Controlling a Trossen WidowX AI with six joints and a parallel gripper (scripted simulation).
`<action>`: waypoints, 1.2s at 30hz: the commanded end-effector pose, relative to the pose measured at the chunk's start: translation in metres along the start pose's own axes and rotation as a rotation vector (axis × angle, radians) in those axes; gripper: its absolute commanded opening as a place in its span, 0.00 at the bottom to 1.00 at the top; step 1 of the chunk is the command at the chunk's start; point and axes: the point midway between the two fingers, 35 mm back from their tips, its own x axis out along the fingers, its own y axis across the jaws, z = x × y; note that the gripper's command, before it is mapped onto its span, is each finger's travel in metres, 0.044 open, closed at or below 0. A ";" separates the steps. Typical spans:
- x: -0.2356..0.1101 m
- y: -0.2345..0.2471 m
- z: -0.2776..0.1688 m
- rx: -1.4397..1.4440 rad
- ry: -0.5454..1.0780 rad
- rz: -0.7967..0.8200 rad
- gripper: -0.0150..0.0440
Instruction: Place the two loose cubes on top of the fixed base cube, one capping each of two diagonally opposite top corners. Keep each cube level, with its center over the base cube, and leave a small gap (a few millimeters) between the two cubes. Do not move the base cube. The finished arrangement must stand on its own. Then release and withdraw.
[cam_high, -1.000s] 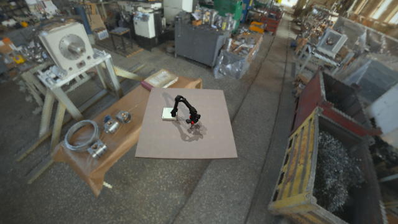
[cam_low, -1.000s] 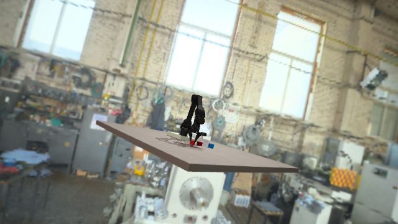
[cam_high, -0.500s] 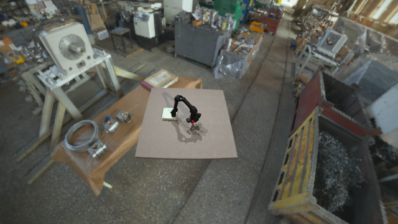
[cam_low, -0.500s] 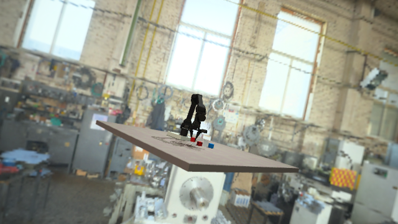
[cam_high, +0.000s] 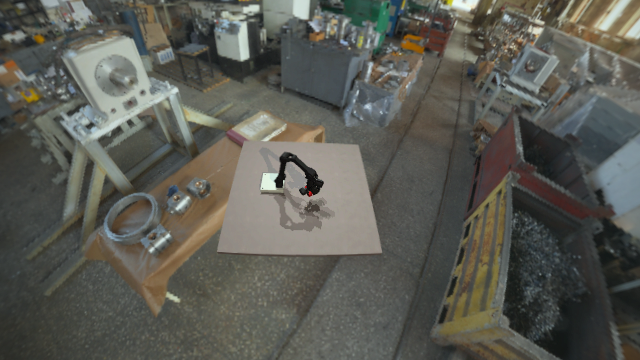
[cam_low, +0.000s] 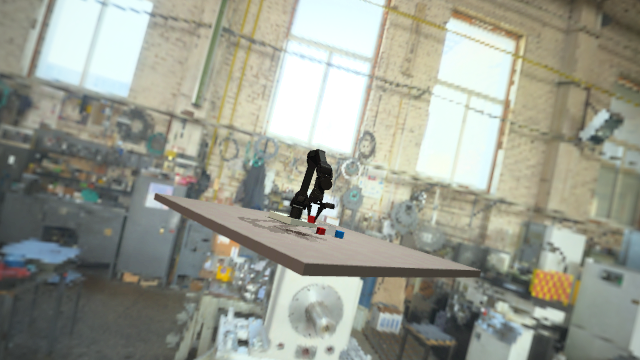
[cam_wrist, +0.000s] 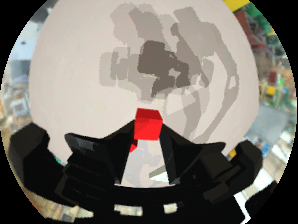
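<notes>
My gripper (cam_high: 308, 192) (cam_low: 311, 218) (cam_wrist: 147, 123) is shut on a small red cube (cam_low: 311, 219) (cam_wrist: 149, 123) and holds it a little above the brown table top (cam_high: 300, 240) (cam_low: 360, 255) (cam_wrist: 73, 50). In the exterior view a second red cube (cam_low: 320, 230) and a blue cube (cam_low: 339, 233) stand on the table, side by side and apart, in front of the gripper. In the top view those two cubes are too small to make out under the arm. The wrist view shows the held cube, a bit of the second red cube beside the left finger, part of the white plate and shadows on the table.
The arm stands on a white base plate (cam_high: 270, 184) (cam_low: 282, 217) near the table's left middle. A lower bench with a brown cover (cam_high: 200, 165), metal parts and a wire coil (cam_high: 131, 216) stands left of the table.
</notes>
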 end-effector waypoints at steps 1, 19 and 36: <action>-0.010 0.001 0.001 0.003 -0.004 0.005 0.43; -0.042 -0.001 -0.004 0.011 0.008 0.002 0.43; -0.049 0.018 -0.021 0.022 0.013 0.002 0.43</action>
